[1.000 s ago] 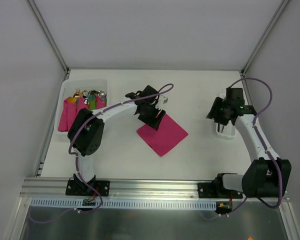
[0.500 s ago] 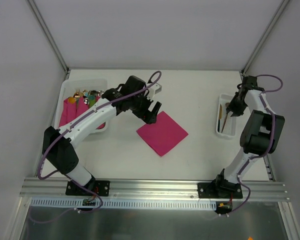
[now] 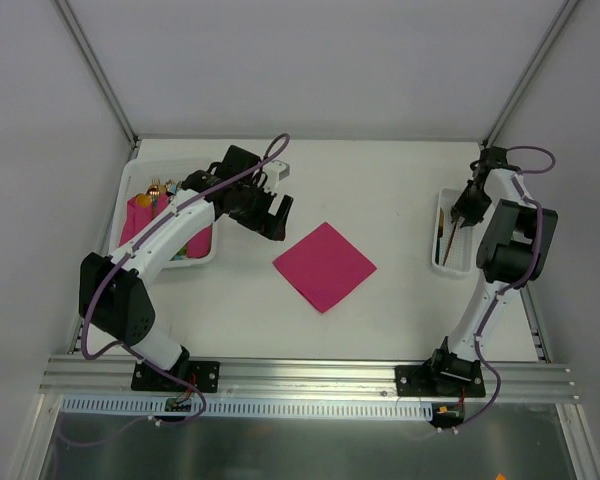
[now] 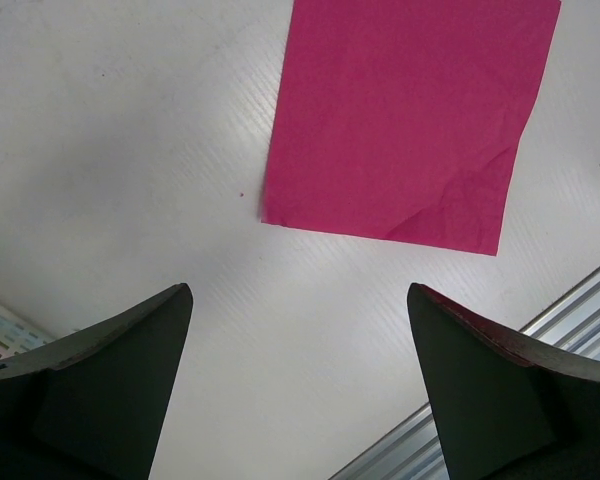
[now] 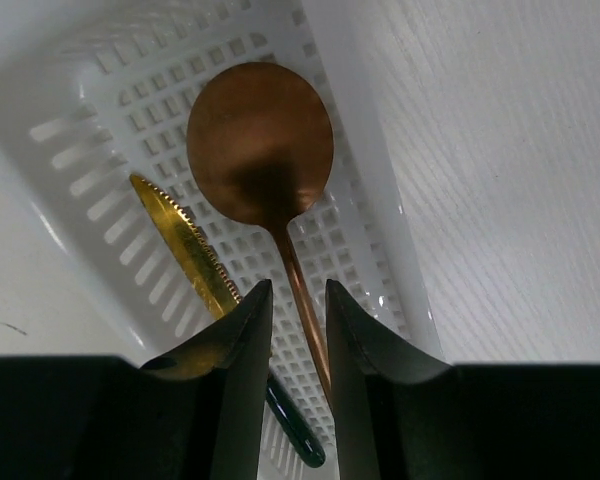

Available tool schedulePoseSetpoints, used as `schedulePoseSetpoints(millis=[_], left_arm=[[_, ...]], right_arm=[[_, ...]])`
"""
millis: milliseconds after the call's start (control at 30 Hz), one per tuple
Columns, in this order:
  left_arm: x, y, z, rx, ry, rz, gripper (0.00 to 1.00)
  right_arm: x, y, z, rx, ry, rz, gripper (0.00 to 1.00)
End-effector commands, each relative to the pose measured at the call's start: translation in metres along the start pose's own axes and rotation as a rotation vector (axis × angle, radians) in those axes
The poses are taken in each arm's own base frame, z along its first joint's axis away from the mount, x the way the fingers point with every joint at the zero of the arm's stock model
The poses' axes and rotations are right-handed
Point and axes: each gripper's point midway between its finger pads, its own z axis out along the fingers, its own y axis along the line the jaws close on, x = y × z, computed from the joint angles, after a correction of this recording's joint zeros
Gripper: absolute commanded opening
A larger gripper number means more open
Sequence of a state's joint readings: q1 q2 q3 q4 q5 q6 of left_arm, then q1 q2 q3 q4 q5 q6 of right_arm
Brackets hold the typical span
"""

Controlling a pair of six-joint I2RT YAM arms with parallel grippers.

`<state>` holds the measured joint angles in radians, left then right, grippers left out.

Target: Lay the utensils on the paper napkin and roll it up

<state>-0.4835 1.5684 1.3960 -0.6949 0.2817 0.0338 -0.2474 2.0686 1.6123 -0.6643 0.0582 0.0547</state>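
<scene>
The magenta paper napkin (image 3: 324,265) (image 4: 410,120) lies flat and bare mid-table, one corner creased. My left gripper (image 3: 270,215) (image 4: 300,290) hovers just left of it, open and holding nothing. The utensils (image 3: 443,240) lie in a white slotted basket (image 3: 435,250) (image 5: 110,120) at the right. There my right gripper (image 3: 460,218) (image 5: 298,288) reaches down, jaws drawn in around the handle of a copper spoon (image 5: 260,145), which rests against the right finger. A gold serrated knife (image 5: 185,245) runs beside it, partly under the left finger.
A white bin (image 3: 140,180) at the back left holds pink napkin bundles (image 3: 138,225) with mixed cutlery tips. The knife's dark green handle (image 5: 295,430) lies in the basket below my right fingers. The metal rail (image 3: 310,375) (image 4: 580,300) runs along the near edge.
My left gripper rose away from the napkin, opened wide and drew back to the left. My right gripper came down into the basket and narrowed its jaws around the spoon handle.
</scene>
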Motion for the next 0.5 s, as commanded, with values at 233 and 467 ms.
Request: schedulePoseSetpoints(millis=[233,467], left_arm=[[-0.015,-0.003,-0.022,0.007,-0.058,0.013,0.91],[-0.036,0.001,-0.049,-0.002,-0.152,-0.027,0.99]], right_arm=[[0.002,0.001,0.011,0.003,0.040,-0.014,0.01],[-0.023,0.025,-0.075,-0.158,-0.112,-0.025,0.00]])
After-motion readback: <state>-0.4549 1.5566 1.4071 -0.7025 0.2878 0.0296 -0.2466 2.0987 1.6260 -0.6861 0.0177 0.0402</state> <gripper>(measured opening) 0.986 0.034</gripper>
